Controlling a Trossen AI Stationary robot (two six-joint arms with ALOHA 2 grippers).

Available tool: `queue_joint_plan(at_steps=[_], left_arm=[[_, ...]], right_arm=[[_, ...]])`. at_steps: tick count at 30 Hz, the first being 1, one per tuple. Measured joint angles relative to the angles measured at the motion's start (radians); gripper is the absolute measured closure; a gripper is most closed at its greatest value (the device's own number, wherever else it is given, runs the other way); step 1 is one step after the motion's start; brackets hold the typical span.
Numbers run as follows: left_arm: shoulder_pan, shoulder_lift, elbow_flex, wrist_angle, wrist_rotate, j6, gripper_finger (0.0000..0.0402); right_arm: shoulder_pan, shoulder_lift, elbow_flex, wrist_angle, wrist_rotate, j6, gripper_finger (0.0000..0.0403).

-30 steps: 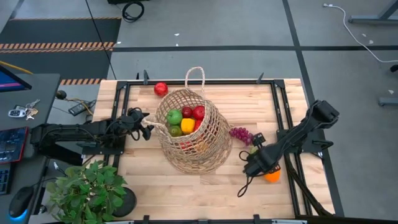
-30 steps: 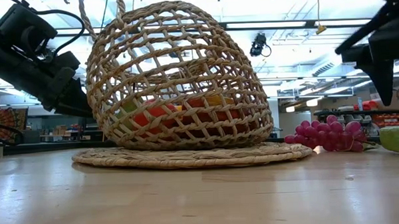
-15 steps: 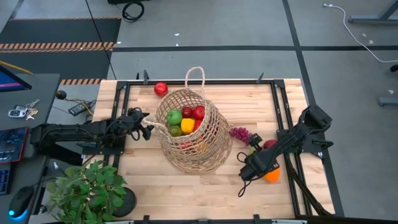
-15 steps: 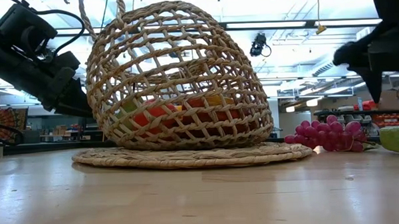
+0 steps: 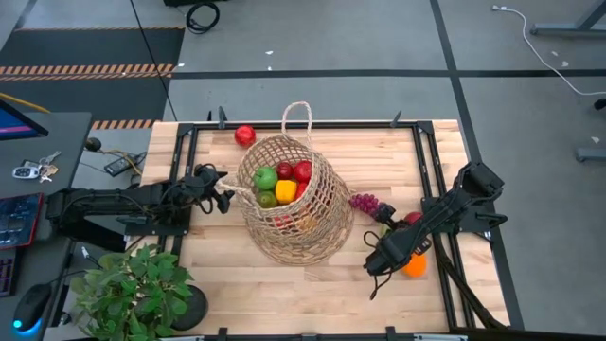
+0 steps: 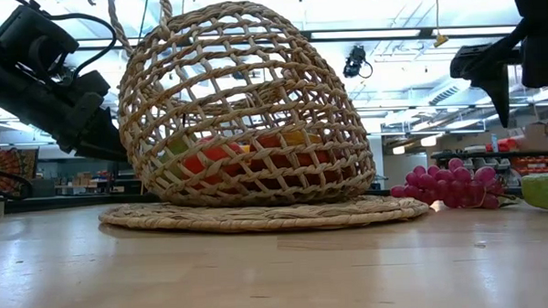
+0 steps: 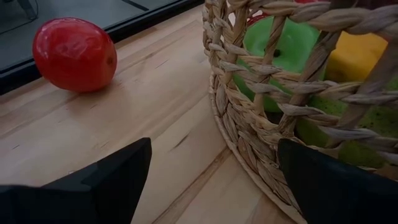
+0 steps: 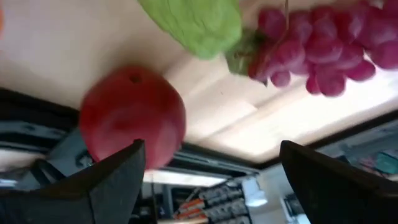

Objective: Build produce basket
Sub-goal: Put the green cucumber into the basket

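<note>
With the basket (image 5: pixel 292 202) at the tabletop's (image 5: pixel 398 161) centre, already part-filled, the right gripper (image 5: pixel 377 264), fingers spread and empty, hovered at four o'clock near the grapes (image 5: pixel 367 205) (left gripper (image 5: pixel 223 190) spread at nine), seemingly needing to descend and pinch produce next.

basket (image 5: pixel 295 213) blocks mid table, near edge free

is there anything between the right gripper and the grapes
Nothing visible blocks it. The right gripper hangs open above the table near the right edge, and the grapes lie apart from it toward the basket. A green piece and a red fruit lie nearby, not between.
</note>
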Motion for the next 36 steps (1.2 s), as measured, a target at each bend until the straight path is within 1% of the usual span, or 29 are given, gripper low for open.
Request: queue_joint_plan(at_steps=[4,6,12,18,23,30,36], left_arm=[[0.0,0.0,0.0,0.0,0.0,0.0,0.0044],[0.0,0.0,0.0,0.0,0.0,0.0,0.0044],[0.0,0.0,0.0,0.0,0.0,0.0,0.0044],[0.0,0.0,0.0,0.0,0.0,0.0,0.0044],[0.0,0.0,0.0,0.0,0.0,0.0,0.0044],[0.0,0.0,0.0,0.0,0.0,0.0,0.0044],[0.0,0.0,0.0,0.0,0.0,0.0,0.0044]], right_arm=[[-0.004,0.0,0.0,0.0,0.04,-0.009,0.003],[-0.01,0.0,0.0,0.008,0.044,-0.01,0.003],[-0.028,0.0,0.0,0.077,0.043,-0.013,0.003],[-0.027,0.0,0.0,0.11,0.04,-0.1,0.003],[-0.023,0.0,0.0,0.111,0.037,-0.141,0.003],[-0.023,0.0,0.0,0.128,0.015,-0.113,0.003],[-0.024,-0.001,-0.003,0.133,0.01,-0.138,0.003]])
